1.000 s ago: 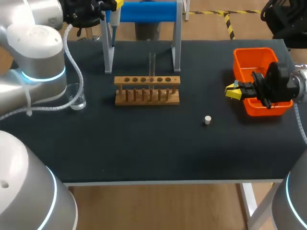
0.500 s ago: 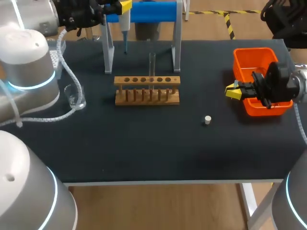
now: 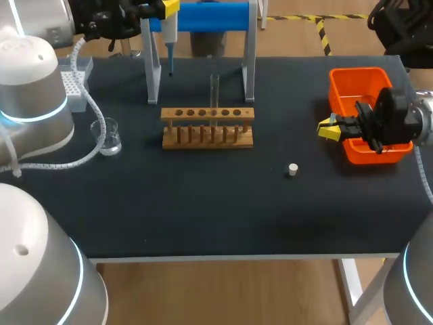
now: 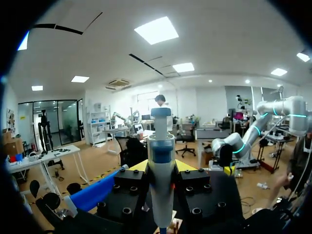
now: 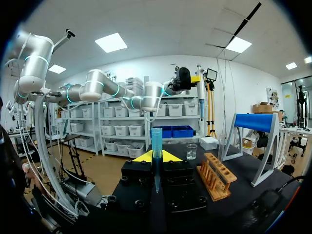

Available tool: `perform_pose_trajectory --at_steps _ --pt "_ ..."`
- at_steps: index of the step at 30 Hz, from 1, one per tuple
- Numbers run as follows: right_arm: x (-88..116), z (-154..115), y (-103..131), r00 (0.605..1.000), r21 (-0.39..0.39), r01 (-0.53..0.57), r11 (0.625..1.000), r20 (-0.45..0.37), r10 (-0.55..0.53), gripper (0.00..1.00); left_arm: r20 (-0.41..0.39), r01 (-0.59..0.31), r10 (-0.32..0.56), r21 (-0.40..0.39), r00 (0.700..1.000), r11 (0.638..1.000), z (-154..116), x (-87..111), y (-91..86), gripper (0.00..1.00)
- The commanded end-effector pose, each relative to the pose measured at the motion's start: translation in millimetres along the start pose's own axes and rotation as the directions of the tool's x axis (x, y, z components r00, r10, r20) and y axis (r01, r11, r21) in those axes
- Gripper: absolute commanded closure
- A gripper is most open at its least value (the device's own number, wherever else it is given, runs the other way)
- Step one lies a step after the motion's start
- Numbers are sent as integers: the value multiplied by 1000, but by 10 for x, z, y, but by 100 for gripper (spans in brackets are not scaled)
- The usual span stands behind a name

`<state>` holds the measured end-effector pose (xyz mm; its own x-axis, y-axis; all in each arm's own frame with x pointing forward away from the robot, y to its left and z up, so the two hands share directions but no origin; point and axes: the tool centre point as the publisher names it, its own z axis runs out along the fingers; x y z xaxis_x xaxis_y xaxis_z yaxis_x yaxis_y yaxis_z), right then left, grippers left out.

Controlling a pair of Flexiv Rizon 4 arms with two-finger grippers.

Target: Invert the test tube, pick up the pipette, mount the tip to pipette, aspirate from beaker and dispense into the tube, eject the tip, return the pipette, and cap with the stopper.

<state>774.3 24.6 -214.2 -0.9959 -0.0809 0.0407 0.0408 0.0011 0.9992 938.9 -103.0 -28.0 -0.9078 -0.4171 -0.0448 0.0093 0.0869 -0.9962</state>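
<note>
My left gripper (image 3: 164, 9) is at the table's far left by the blue pipette stand (image 3: 206, 17), shut on the white and blue pipette (image 3: 169, 37), which hangs upright with its point down. In the left wrist view the pipette (image 4: 161, 170) stands between the yellow fingertips of my left gripper (image 4: 161, 165). My right gripper (image 3: 329, 128) hovers beside the orange bin, shut on a blue pipette tip (image 5: 156, 146) that stands up between its fingers. A glass test tube (image 3: 214, 89) stands upright in the wooden rack (image 3: 208, 128). The beaker (image 3: 108, 137) is left of the rack. The white stopper (image 3: 292, 169) lies on the mat.
An orange bin (image 3: 355, 78) sits at the right, just behind my right gripper. A tip box (image 3: 73, 82) is at the far left behind the beaker. The stand's posts (image 3: 248, 74) rise behind the rack. The table's front edge runs below the stopper.
My left arm's elbow has swung left, uncovering the tip box and the beaker. The pipette has moved up and sideways a little at the stand's left post, so its point now shows. The right arm has kept still.
</note>
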Motion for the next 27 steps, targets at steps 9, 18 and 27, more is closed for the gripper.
perform_pose_trajectory --at_steps 9,18,27 --pt "10 -3 7 1000 2 0 1000 2 0 100 -58 -40 42 28 997 999 18 311 -287 100" --pt "10 -3 7 1000 2 0 1000 2 0 100 -134 -29 33 35 990 999 154 893 -614 100" --pt "10 -3 7 1000 2 0 1000 2 0 100 -201 -5 16 53 980 999 335 1454 -715 100"
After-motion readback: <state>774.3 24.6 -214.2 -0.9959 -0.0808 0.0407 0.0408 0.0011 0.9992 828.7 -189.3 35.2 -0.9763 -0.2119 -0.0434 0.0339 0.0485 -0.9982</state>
